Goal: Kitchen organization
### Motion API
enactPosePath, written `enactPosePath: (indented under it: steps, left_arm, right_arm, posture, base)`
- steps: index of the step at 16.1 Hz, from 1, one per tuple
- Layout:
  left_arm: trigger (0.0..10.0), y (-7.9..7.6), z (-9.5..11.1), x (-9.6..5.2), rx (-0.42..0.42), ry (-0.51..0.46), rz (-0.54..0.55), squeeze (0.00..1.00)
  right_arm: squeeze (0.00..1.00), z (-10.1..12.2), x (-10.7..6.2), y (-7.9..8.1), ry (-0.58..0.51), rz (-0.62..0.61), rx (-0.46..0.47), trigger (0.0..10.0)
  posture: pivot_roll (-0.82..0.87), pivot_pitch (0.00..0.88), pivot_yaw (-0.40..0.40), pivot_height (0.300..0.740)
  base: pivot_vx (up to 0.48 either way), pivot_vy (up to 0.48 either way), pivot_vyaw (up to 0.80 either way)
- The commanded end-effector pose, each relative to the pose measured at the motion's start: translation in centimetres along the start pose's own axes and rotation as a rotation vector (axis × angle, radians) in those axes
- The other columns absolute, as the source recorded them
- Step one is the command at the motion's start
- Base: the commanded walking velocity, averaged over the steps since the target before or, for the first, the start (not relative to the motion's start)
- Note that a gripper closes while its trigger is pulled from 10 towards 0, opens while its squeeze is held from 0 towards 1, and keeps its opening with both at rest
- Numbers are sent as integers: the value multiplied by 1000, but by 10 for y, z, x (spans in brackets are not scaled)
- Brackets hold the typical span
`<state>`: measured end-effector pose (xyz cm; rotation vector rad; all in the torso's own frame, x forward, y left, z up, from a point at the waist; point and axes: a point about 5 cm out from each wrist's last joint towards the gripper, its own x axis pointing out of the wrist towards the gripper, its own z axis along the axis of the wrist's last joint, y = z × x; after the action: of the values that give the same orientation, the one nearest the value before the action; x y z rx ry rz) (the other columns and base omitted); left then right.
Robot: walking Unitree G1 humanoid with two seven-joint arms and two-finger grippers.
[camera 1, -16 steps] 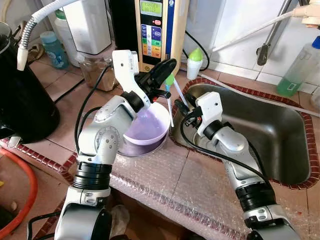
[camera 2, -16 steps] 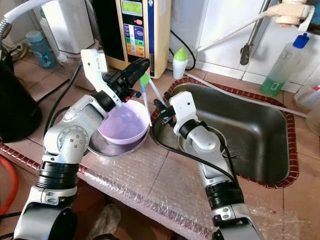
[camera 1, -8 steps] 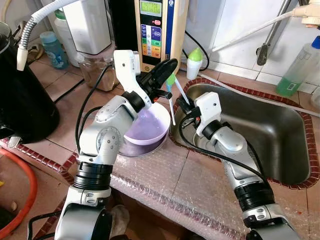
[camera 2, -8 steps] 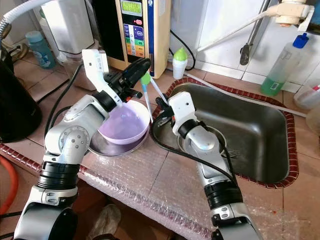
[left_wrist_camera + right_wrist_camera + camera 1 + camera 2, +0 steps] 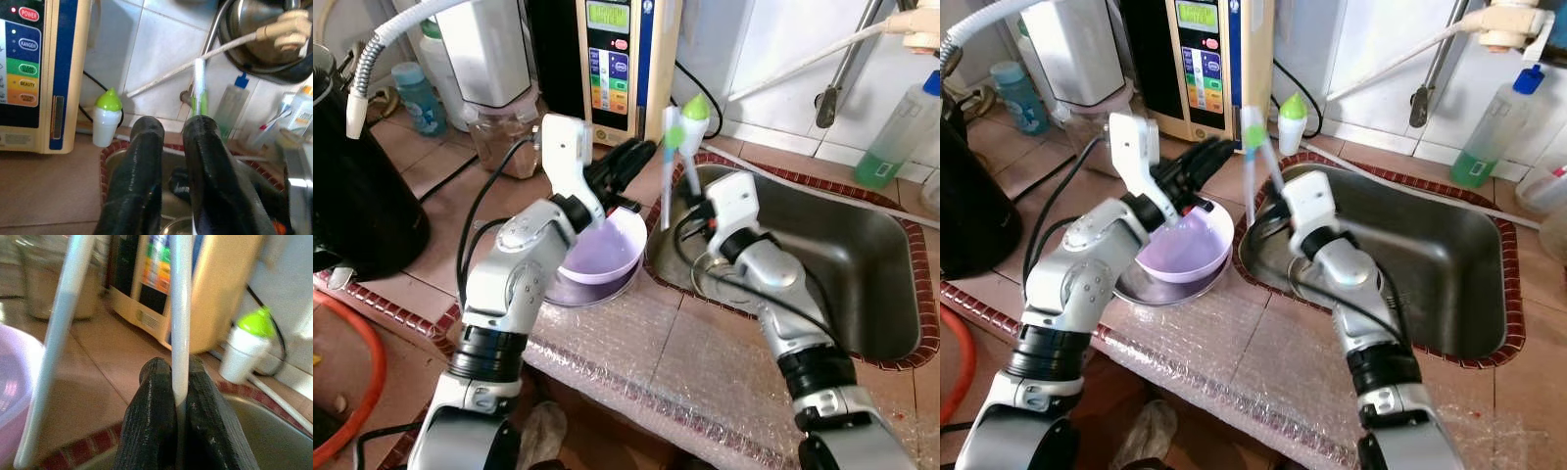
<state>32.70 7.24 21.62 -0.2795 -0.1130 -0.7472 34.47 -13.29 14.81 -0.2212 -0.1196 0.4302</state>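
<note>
My right gripper (image 5: 697, 204) is over the near-left rim of the steel sink (image 5: 862, 264), shut on one pale leg of a pair of tongs. The other leg, joined to it at the green part, hangs right beside it. My left gripper (image 5: 631, 162) hovers above the purple bowl (image 5: 602, 259), which sits on a metal plate (image 5: 558, 294). Its fingers (image 5: 142, 147) are open with nothing between them, tips just short of the green part of the tongs.
A water ioniser (image 5: 612, 59), a small white bottle with a green cap (image 5: 693, 122) and a glass jar (image 5: 494, 142) stand at the back. A black pot (image 5: 357, 196) is at the far left. Bubble wrap (image 5: 685, 362) covers the counter's front edge.
The right gripper has swung the tongs upright, shifting them towards the sink. The left gripper's fingers have dropped a little and now stand apart from the tongs.
</note>
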Motion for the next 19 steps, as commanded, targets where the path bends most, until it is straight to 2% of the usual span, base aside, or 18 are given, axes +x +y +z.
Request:
enactPosePath:
  steps: [1,2,5,7,8,9,10,11,12,13,16,19]
  left_arm:
    - [10000,-5,1,1,35,3,-32,1000]
    - [10000,-3,3,-1,60,4,-29,1000]
    - [10000,3,2,-9,79,20,-6,1000]
    - [10000,9,-5,-22,83,51,21,1000]
    - [10000,11,-8,-28,90,69,32,1000]
    - [10000,12,-11,-32,97,89,30,1000]
    - [10000,11,-16,-37,109,131,14,1000]
    - [10000,11,-18,-39,112,146,6,1000]
    - [10000,7,-28,-45,148,224,-43,1000]
    - [10000,7,-29,-46,155,230,-47,1000]
    - [10000,8,-37,-52,192,296,-69,1000]
    - [10000,11,-37,-52,227,302,-52,1000]
  right_arm:
    - [0,-7,2,-6,50,-34,3,0]
    - [0,-17,3,-20,113,-111,17,0]
    - [0,-36,0,-36,238,-215,73,0]
    - [0,-60,-11,-45,363,-323,190,392]
    - [0,-73,-17,-45,428,-365,261,4039]
    - [0,-83,-22,-43,478,-381,296,9569]
    - [0,-92,-27,-38,523,-389,331,10000]
    - [0,-94,-29,-37,539,-390,338,10000]
    - [969,-101,-33,-31,564,-380,359,10000]
    - [1000,-102,-33,-31,566,-380,361,10000]
    - [1000,-106,-35,-27,582,-379,381,10000]
    - [1000,-109,-37,-27,602,-391,370,10000]
  posture:
    - [-15,0,44,740]
    - [-15,0,44,740]
    - [-6,0,42,740]
    - [12,0,33,740]
    - [12,0,33,740]
    - [12,0,33,740]
    - [12,0,33,740]
    - [12,0,33,740]
    - [26,0,28,740]
    - [26,0,28,740]
    - [28,0,31,740]
    - [21,0,32,740]
  base:
    - [0,0,0]
    - [0,0,0]
    - [0,0,0]
    - [0,0,0]
    - [0,0,0]
    - [0,0,0]
    - [0,0,0]
    - [0,0,0]
    - [0,0,0]
    - [0,0,0]
    - [0,0,0]
    - [0,0,0]
